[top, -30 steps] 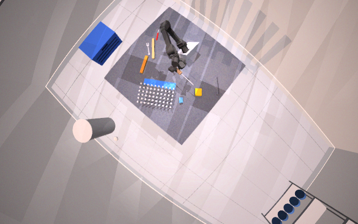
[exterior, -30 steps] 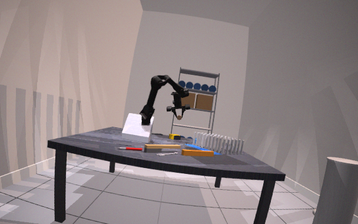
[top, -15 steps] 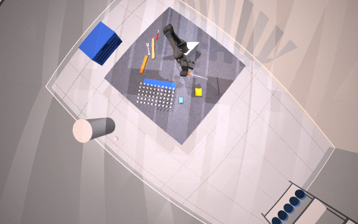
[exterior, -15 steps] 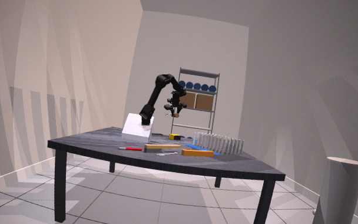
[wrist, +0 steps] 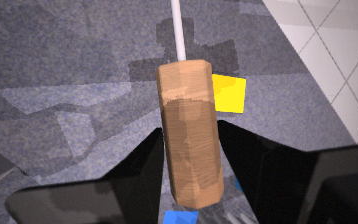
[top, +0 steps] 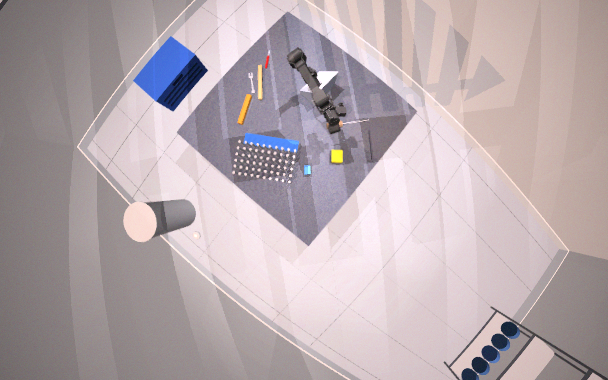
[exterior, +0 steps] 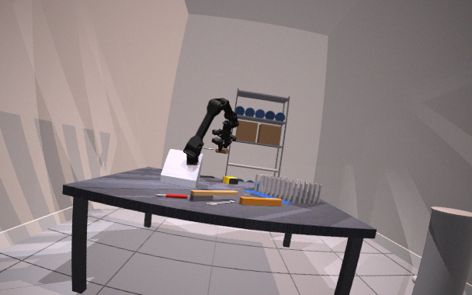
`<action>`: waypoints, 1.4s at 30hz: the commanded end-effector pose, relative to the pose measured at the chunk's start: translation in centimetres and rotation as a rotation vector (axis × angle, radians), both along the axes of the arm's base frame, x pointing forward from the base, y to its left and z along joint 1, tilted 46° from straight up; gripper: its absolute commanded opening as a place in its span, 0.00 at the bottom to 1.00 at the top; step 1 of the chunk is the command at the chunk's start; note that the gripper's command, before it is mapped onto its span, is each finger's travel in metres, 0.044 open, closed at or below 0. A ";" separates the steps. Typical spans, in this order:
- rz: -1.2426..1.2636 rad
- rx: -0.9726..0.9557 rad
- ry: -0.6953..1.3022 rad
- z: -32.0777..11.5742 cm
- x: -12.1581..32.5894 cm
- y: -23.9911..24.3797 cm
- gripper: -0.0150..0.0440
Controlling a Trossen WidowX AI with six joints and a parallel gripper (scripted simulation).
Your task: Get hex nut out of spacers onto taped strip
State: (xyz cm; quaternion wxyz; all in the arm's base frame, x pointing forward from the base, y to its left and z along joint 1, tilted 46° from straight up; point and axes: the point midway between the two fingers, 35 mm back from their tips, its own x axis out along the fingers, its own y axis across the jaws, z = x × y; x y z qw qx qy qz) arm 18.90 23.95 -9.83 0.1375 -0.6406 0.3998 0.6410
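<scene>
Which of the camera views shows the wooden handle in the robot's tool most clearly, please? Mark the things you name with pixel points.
The wrist view is best: the wooden handle (top: 340, 124) (exterior: 222, 150) (wrist: 192, 135) appears large, between both fingers of the tool (top: 336, 125) (exterior: 222, 149) (wrist: 189, 129). The top view shows only a small orange-brown bit; the exterior view shows it small, below the arm.

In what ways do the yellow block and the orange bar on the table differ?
The yellow block is compact, while the orange bar is long and narrow. The yellow block lies nearer the gripper; the orange bar lies farther away. Both rest on the table.
</scene>
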 end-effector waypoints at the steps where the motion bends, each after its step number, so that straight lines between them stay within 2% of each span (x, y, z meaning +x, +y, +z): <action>1: 0.099 0.021 0.092 -1.6 -1.9 1.8 0.25; 21: 0.470 0.081 0.479 -9.0 -11.3 5.4 0.25; 42: 0.473 0.081 0.482 -10.7 -11.3 4.3 0.25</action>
